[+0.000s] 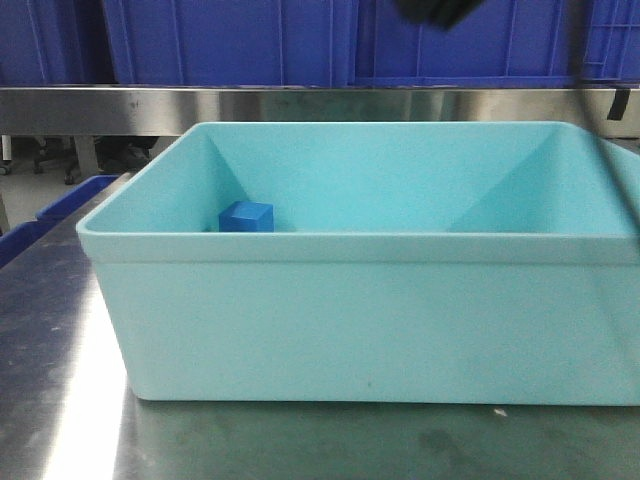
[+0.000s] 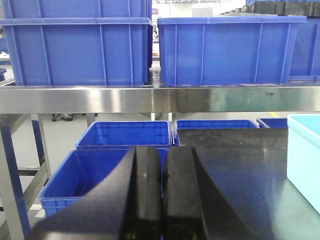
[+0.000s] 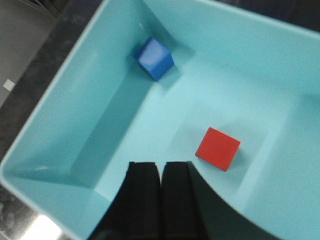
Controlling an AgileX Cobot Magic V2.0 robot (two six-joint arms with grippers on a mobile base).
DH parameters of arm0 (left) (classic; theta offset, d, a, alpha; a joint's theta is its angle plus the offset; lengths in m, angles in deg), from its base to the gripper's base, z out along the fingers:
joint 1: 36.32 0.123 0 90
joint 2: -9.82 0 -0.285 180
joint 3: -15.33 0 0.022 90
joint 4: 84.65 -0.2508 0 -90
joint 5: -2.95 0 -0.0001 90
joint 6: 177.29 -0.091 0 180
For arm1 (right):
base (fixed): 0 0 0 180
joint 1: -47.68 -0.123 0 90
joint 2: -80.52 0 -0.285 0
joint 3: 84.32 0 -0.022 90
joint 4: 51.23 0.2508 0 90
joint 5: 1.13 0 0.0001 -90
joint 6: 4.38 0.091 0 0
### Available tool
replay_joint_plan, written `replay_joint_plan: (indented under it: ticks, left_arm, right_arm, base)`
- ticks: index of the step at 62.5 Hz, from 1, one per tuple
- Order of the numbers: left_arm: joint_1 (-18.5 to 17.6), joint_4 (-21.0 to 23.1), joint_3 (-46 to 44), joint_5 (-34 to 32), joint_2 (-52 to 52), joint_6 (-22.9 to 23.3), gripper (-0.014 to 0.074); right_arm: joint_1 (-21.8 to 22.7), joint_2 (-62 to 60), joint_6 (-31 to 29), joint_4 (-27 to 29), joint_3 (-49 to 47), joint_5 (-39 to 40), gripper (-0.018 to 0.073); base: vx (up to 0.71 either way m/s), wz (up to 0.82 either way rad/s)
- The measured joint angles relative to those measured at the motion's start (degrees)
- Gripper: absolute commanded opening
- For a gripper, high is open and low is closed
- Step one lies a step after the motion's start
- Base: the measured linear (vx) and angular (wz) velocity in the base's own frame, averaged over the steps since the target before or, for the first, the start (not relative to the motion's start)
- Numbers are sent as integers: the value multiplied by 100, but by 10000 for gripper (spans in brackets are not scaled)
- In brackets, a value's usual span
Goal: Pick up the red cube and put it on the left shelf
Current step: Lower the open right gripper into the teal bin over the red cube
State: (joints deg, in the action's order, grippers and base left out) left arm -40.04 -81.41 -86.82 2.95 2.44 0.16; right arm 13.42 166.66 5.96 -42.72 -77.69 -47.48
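Observation:
The red cube lies on the floor of the light teal bin, seen from above in the right wrist view. My right gripper hovers above the bin, shut and empty, a little to the left of the red cube. In the front view the bin fills the frame and its near wall hides the red cube. My left gripper is shut and empty, held level, facing the steel shelf to the left of the bin.
A blue cube sits in a far corner of the bin, also visible in the front view. Blue crates stand on the shelf, more blue crates below it. The bin's corner shows at right.

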Motion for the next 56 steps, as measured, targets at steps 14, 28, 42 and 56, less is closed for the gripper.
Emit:
replay_joint_plan:
  ticks: [14, 28, 42, 56]
  left_arm:
    - [0, 0, 0, 0, 0, 0, 90]
    - [0, 0, 0, 0, 0, 0, 90]
    - [0, 0, 0, 0, 0, 0, 90]
    - [0, 0, 0, 0, 0, 0, 90]
  right_arm:
    - [-10, 648, 571, -317, 0, 11, 89]
    - [-10, 778, 832, -748, 0, 11, 316]
    - [-10, 778, 832, -757, -4, 79, 625]
    - [1, 787, 853, -771, -13, 94, 621]
  base:
    - [0, 0]
    - [0, 0]
    - [0, 0]
    - [0, 0]
